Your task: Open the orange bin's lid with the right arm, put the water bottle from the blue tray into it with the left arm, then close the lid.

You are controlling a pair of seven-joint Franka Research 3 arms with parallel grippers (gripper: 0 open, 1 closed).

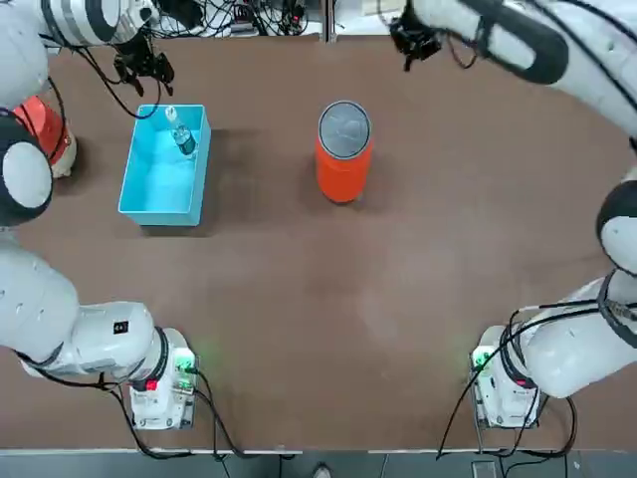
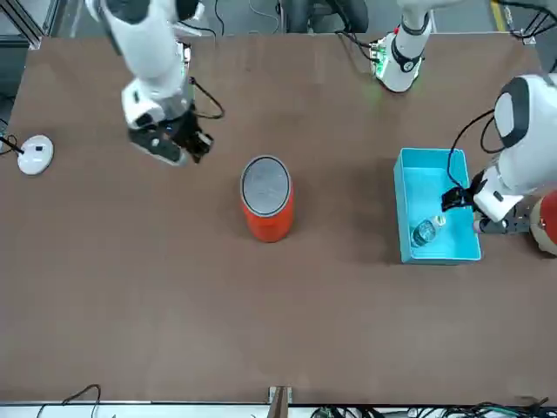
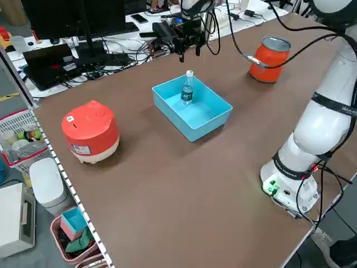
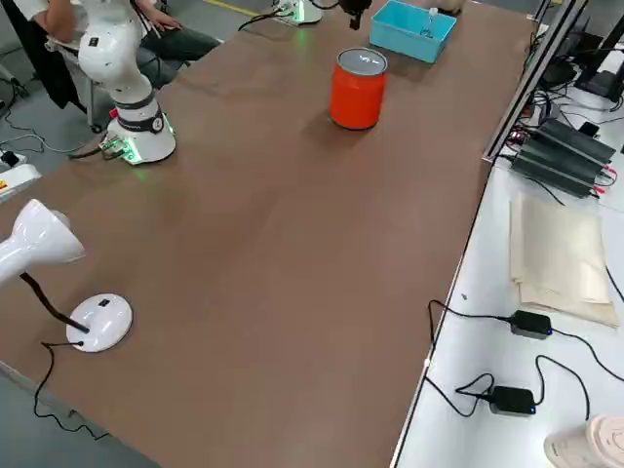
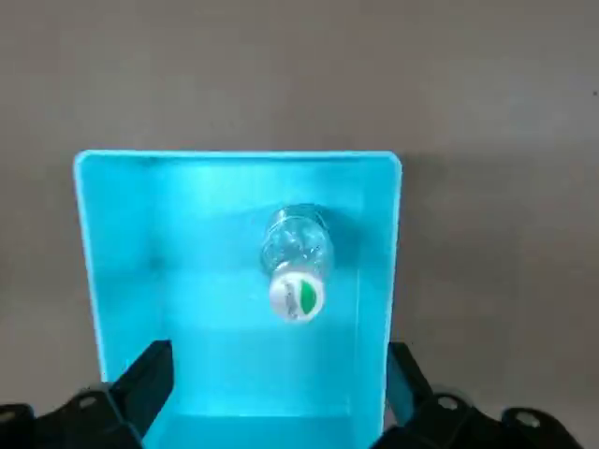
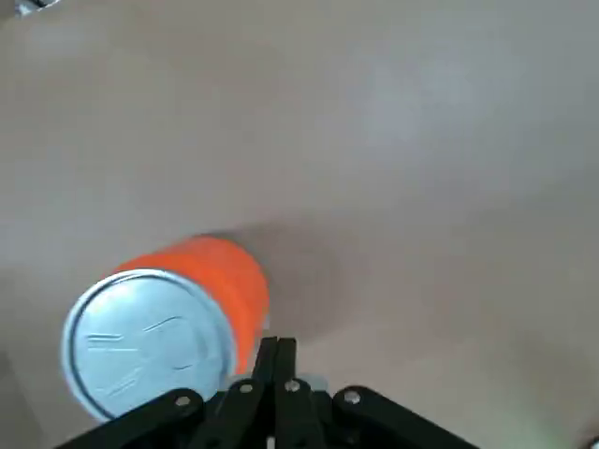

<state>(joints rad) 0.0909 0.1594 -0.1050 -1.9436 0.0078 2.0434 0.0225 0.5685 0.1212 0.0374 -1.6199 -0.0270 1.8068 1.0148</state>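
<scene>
The orange bin [image 1: 341,169] stands upright on the bench [image 1: 289,329], its round grey lid [image 1: 344,129] on top. The right arm's jaws [image 6: 277,348] are together and hold nothing, above the bench near the bin. The bottle [image 3: 187,88] stands in the blue tray [image 3: 192,124], near one end. The left arm's jaws [image 5: 281,369] are wide apart above the tray, clear of the bottle. Beside the tray sits a red-and-white domed thing [image 3: 91,132].
</scene>
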